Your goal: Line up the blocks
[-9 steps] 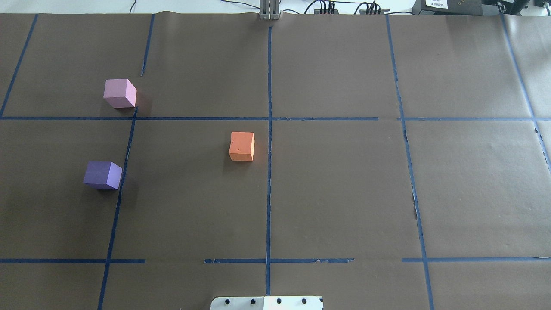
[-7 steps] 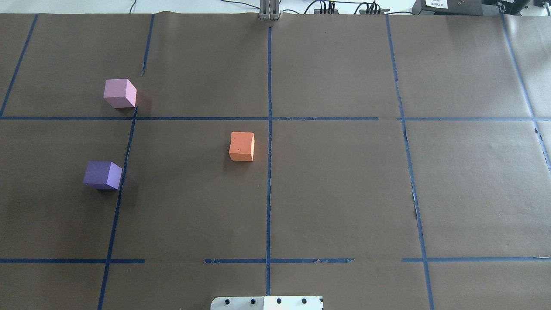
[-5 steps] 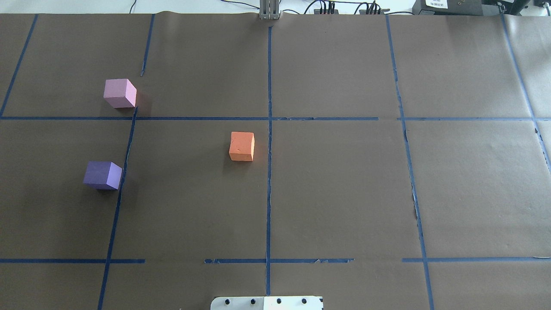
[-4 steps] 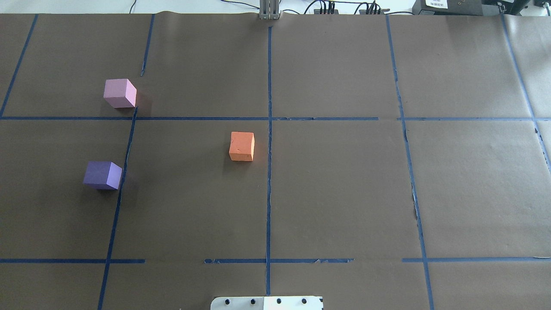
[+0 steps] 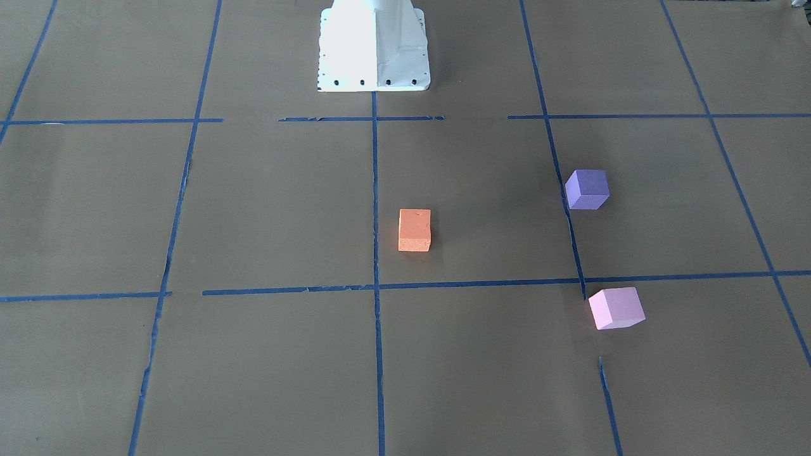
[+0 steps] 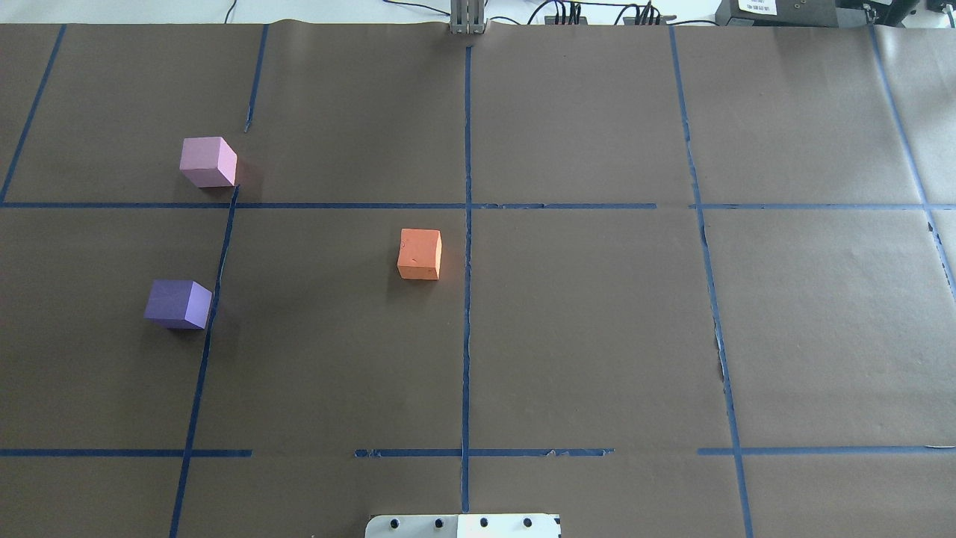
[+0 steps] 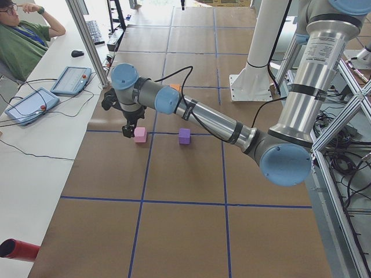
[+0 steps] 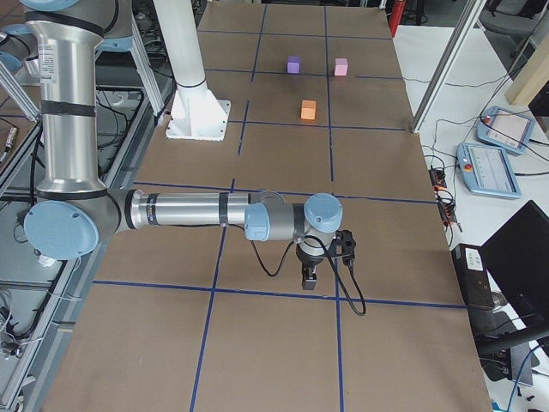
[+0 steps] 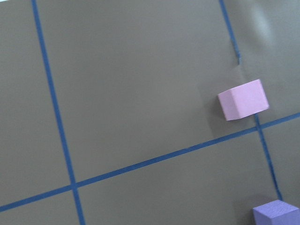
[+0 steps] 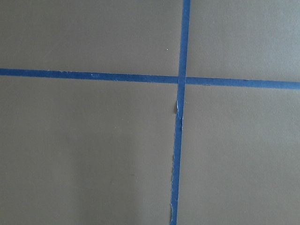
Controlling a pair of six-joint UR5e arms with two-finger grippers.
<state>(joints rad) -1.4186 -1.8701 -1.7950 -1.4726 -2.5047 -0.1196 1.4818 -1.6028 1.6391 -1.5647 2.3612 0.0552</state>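
Observation:
Three cubes lie apart on the brown paper. The orange block [image 6: 420, 254] is near the centre line, also in the front view [image 5: 415, 230]. The violet-purple block [image 6: 178, 304] and the light pink block [image 6: 208, 162] lie at the left, but at the right in the left wrist view: pink [image 9: 243, 100], purple [image 9: 276, 213]. My left gripper [image 7: 126, 132] hangs raised beside the pink block [image 7: 139, 135]; I cannot tell if it is open. My right gripper [image 8: 309, 279] hangs over bare paper far from the blocks; I cannot tell its state either.
Blue tape lines [image 6: 467, 224] divide the brown paper into a grid. The white robot base [image 5: 374, 47] stands at the near middle edge. An operator [image 7: 23, 40] and teach pendants [image 7: 69, 80] are at the far side of the table.

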